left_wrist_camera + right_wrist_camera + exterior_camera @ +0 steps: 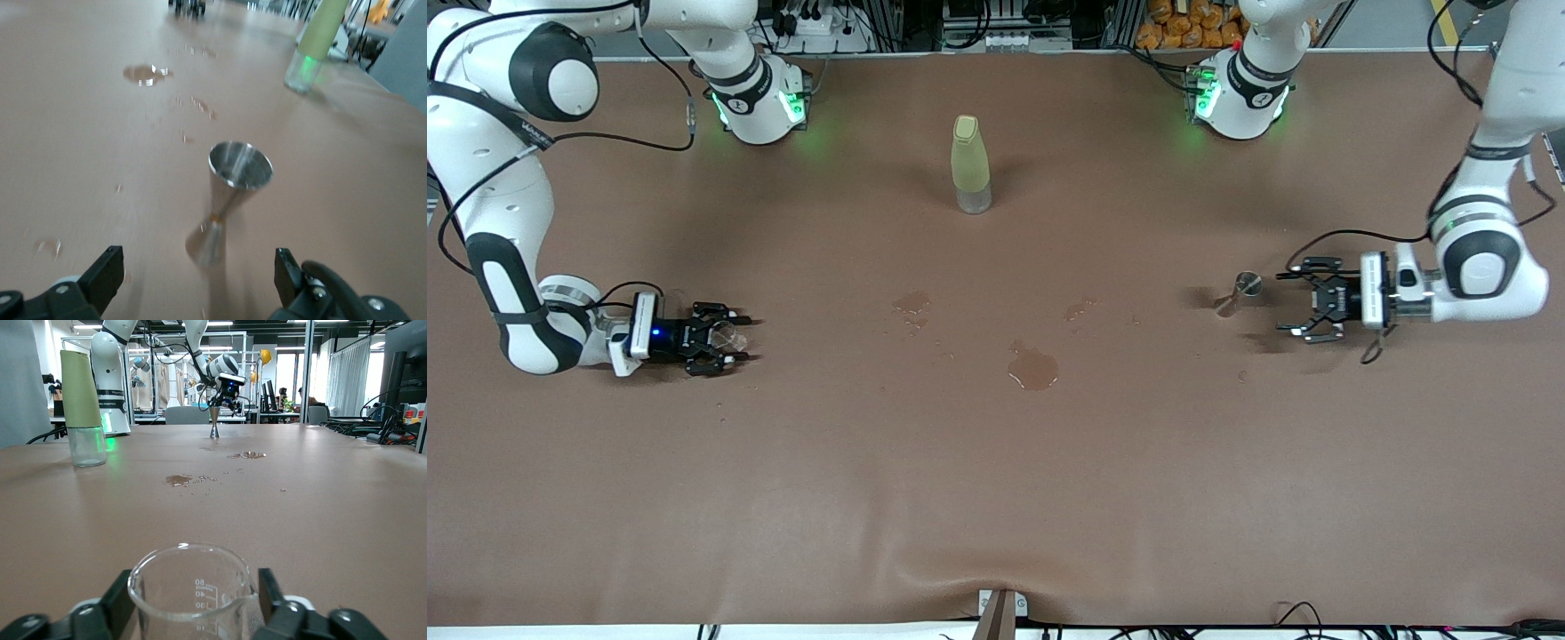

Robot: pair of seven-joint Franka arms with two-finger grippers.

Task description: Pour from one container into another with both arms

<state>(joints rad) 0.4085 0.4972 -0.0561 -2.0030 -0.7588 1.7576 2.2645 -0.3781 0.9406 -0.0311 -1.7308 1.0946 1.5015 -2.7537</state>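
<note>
Only the cup's (193,590) rim and upper wall show, between the right gripper's (734,340) spread fingers, low at the table's right-arm end. Tilted down and clear of the table, the left gripper (1294,302) gapes wide at 3 o'clock of the upright jigger (1246,286), apart.

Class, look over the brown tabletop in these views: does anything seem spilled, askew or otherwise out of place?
Yes. Liquid is spilled on the brown table: one larger puddle mid-table and smaller wet patches slightly farther from the front camera. The small silver hourglass-shaped metal jigger and the tall pale yellow-green bottle both stand upright.
</note>
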